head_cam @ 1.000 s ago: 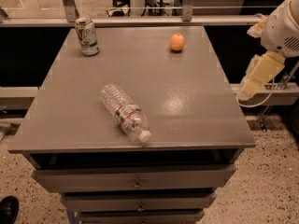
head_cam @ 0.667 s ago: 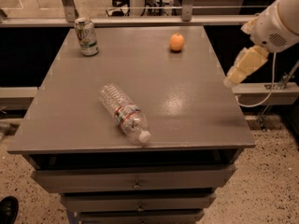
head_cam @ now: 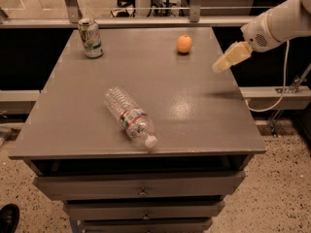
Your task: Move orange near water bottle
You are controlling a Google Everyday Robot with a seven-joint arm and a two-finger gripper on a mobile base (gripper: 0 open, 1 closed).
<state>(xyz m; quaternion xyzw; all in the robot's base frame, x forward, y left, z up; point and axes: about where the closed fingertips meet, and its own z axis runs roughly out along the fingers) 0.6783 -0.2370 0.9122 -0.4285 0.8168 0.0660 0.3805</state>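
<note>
The orange (head_cam: 184,44) sits on the grey table (head_cam: 73,110) near its back right. The water bottle (head_cam: 129,116) lies on its side near the front middle, white cap toward the front edge, label band around its middle. My gripper (head_cam: 219,65) hangs above the table's right edge, to the right of and a little nearer than the orange, well apart from it. It holds nothing that I can see.
A green-and-white soda can (head_cam: 91,38) stands upright at the back left corner. The table is a drawer cabinet with drawers (head_cam: 141,186) below. A rail and glass barrier run behind it. A white cable (head_cam: 277,98) hangs at the right.
My arm has come down and moved left, from beside the table's right edge to above it, nearer the orange. The orange, bottle and can have not moved.
</note>
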